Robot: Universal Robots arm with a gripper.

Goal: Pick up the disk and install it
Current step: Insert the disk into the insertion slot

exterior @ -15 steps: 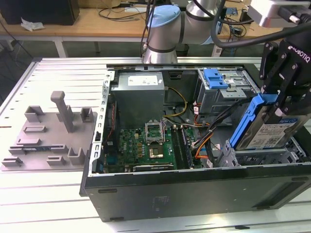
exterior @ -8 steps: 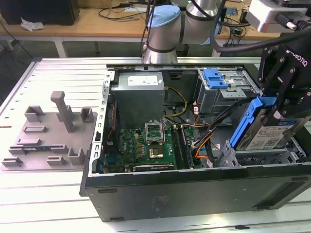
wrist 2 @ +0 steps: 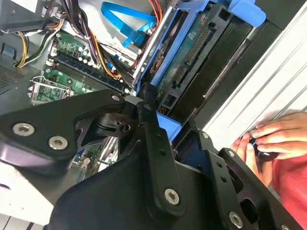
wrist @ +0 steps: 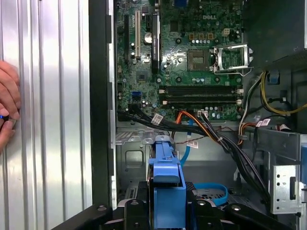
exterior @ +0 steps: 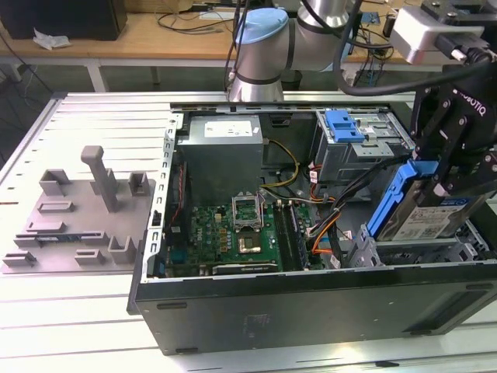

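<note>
Gripper clamped on disk, tilted over open PC case; slatted metal table, wood bench behind.

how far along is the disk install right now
Pickup looks done: the pincer is shut on the disk, holding it tilted above the open computer case at the exterior view's right. In hand: the disk hangs over the metal drive bay. Left: it is not yet seated in the bay.
</note>
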